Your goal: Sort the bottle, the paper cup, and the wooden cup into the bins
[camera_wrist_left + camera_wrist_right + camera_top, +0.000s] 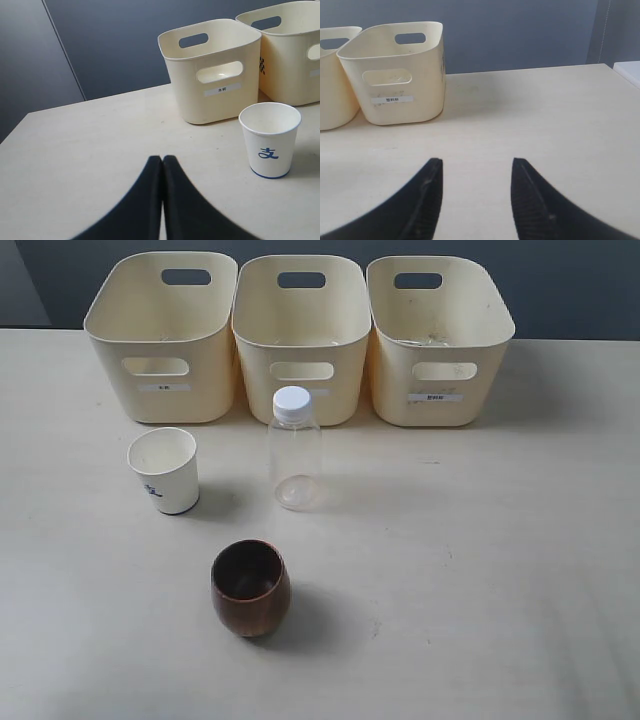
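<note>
Three cream bins (300, 340) are lined up at the table's (500, 570) far edge. The bottle (295, 450), paper cup (164, 470) and wooden cup (250, 587) are stood upright before them, untouched. The left gripper (162, 159) is seen pressed closed on nothing; the right gripper (476, 165) is seen spread apart, empty.
</note>
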{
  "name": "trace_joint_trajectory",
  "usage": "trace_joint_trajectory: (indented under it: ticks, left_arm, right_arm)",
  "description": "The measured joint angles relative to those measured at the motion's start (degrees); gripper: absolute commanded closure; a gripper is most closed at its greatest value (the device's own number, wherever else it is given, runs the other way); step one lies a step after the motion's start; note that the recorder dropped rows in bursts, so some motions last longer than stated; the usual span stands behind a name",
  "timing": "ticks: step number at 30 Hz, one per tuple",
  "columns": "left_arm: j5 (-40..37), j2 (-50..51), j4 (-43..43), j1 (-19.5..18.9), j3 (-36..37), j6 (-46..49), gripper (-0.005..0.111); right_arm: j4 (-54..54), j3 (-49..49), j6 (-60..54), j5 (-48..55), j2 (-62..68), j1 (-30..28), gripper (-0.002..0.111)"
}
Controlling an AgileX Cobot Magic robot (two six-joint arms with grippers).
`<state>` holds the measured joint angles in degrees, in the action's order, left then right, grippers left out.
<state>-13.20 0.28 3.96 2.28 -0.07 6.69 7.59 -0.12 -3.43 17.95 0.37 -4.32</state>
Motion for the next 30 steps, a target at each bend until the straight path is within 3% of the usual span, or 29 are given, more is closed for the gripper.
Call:
trace_joint_trajectory:
  ticks: [21, 30]
  left_arm:
    - [0.0, 0.0, 0.0, 0.0, 0.0, 0.0, 0.107]
    - [0.0, 0.0, 0.0, 0.0, 0.0, 0.0, 0.107]
  right_arm:
    - [-2.8, 0.0, -0.8, -0.1, 0.0, 0.0, 0.065]
    - [-5.6, 0.0, -0.8, -6.0, 0.0, 0.0, 0.065]
